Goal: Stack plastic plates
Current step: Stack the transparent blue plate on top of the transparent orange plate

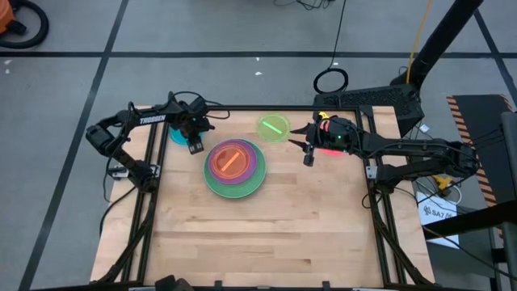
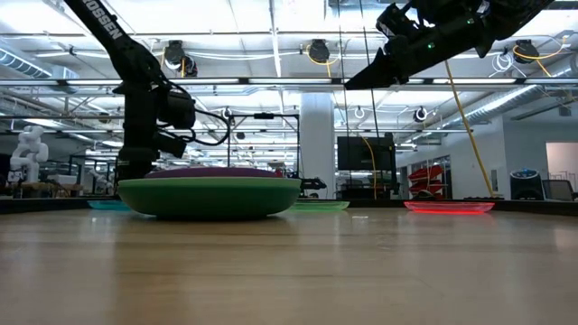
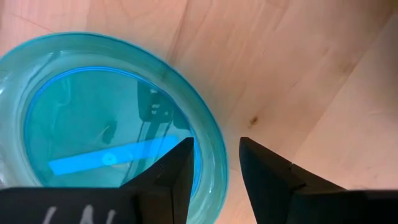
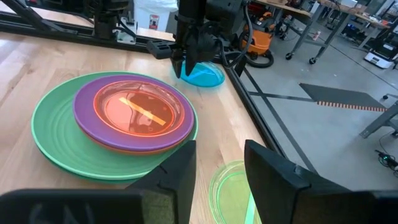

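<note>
A stack of round plastic plates sits mid-desk, green under purple under orange. The left gripper, open, straddles the translucent blue plate's rim near the far-left corner. The right gripper, open, hovers over the loose lime plate; a pink plate also waits.

Wooden table, far half occupied.
Plate stack centre; blue plate far-left corner; lime plate and pink plate far edge.

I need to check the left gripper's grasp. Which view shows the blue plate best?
The left wrist view: the blue plate fills the left half, its rim between the open left gripper fingers. High view shows a sliver under the gripper, low view a thin edge, right wrist view a far glimpse.
</note>
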Robot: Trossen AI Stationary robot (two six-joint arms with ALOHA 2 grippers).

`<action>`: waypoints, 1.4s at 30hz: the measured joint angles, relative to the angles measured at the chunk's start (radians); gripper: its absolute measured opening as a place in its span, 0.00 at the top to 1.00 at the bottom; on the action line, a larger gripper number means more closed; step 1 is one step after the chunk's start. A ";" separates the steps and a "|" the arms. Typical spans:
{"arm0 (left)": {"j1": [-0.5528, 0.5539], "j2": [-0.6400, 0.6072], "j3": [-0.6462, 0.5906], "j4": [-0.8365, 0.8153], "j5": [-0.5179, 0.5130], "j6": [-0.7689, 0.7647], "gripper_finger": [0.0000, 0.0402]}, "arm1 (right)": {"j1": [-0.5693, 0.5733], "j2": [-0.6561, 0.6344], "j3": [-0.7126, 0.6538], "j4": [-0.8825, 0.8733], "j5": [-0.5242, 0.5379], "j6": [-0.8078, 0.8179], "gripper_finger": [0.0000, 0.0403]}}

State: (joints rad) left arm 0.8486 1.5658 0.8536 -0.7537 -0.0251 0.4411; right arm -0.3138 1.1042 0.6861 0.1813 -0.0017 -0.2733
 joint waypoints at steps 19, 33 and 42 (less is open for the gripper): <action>-0.007 0.026 0.000 0.008 0.017 -0.034 0.66 | 0.000 0.000 0.000 0.000 0.000 0.000 0.68; -0.010 0.085 0.002 0.017 -0.045 -0.061 0.66 | 0.000 0.000 0.000 0.000 0.004 -0.002 0.68; -0.010 0.087 0.001 0.019 -0.047 -0.076 0.67 | 0.000 0.000 0.000 0.000 0.004 -0.003 0.68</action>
State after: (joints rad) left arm 0.8391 1.6524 0.8543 -0.7345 -0.0723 0.3656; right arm -0.3134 1.1042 0.6861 0.1814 0.0025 -0.2768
